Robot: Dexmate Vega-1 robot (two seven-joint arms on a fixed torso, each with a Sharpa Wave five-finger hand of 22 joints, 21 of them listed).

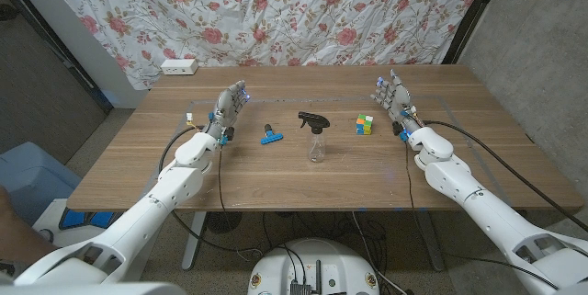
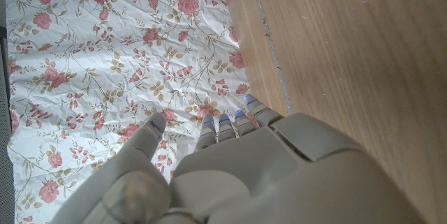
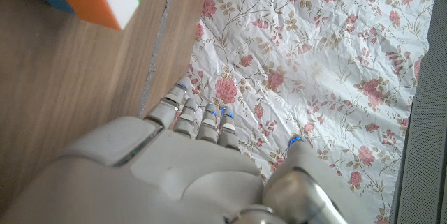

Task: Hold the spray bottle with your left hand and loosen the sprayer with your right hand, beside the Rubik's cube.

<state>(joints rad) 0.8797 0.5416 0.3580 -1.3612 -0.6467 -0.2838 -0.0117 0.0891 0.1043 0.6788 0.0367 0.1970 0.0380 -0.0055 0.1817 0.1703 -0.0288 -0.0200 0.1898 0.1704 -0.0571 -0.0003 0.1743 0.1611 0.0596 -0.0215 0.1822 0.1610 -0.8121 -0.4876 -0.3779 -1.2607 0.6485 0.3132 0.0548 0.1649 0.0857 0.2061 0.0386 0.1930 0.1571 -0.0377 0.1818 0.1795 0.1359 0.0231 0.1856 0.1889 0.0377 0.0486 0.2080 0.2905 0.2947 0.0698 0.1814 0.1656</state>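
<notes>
Nothing started: bottle untouched, both hands empty.
The spray bottle (image 1: 316, 139) stands between the left hand (image 1: 228, 109) and right hand (image 1: 395, 99), fingers apart, holding nothing; the Rubik's cube (image 1: 366, 124) sits nearer the right hand.

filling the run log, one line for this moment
left hand open, off bottle | right hand open | spray bottle upright, untouched, sprayer on | Rubik's cube beside it

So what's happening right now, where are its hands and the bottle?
Left hand and right hand open, apart, holding nothing. Clear plastic spray bottle with black sprayer upright mid-table, untouched, multicoloured Rubik's cube beside it. Small blue clip-like object nearby, not blocking.
</notes>
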